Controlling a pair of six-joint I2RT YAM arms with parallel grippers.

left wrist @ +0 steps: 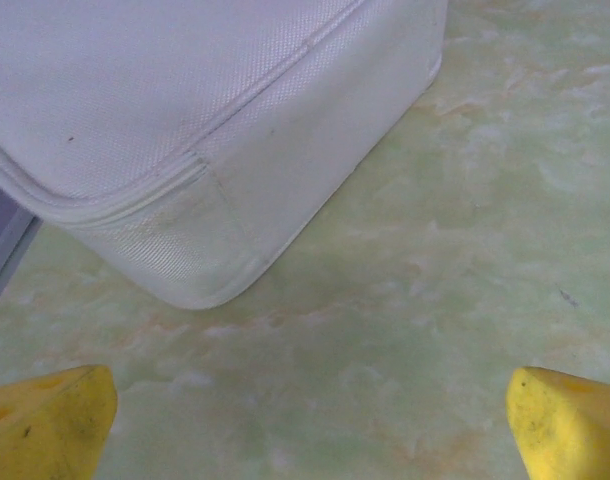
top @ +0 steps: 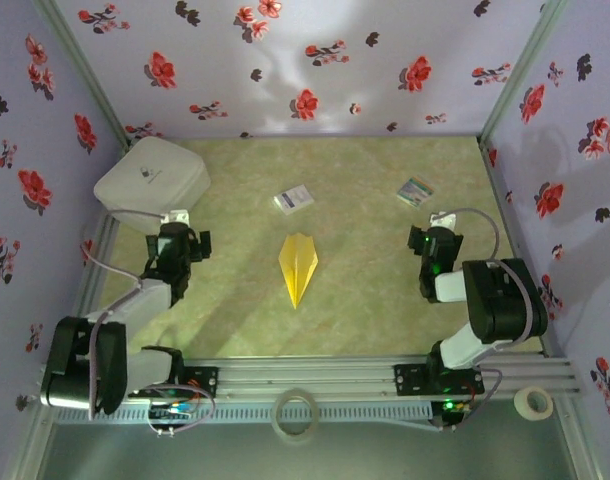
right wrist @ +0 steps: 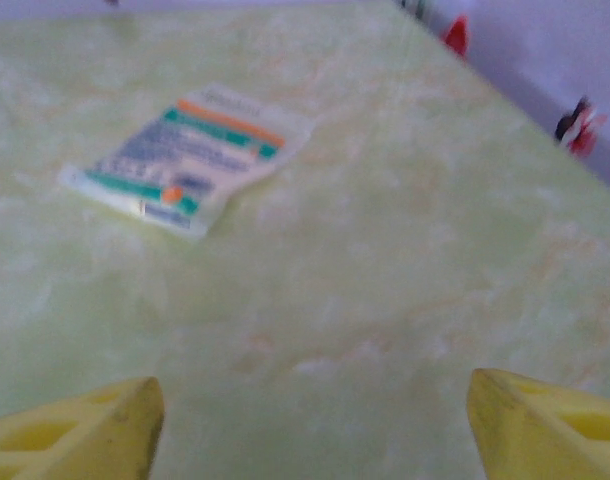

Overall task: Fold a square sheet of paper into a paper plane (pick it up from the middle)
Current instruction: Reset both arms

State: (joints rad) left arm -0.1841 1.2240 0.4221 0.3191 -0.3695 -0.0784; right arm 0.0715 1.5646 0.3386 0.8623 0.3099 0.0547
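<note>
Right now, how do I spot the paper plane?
Start at the middle of the green table. The plane lies flat there, tip toward the near edge. Only it is a yellow dart; the white card and striped card beyond are small rectangles.

Left wrist view: white case (left wrist: 185, 120) running off top and left edges, outline incomplete. Bottom edges cropping left gripper (left wrist: 310, 430) fingertips (left wrist: 47, 428) and right gripper (right wrist: 310, 430) fingertips (right wrist: 75, 432). Right wrist view: striped card (right wrist: 190, 155) blurring, print unreadable. Top view: white card (top: 294, 199) print coming out too small to read.
</note>
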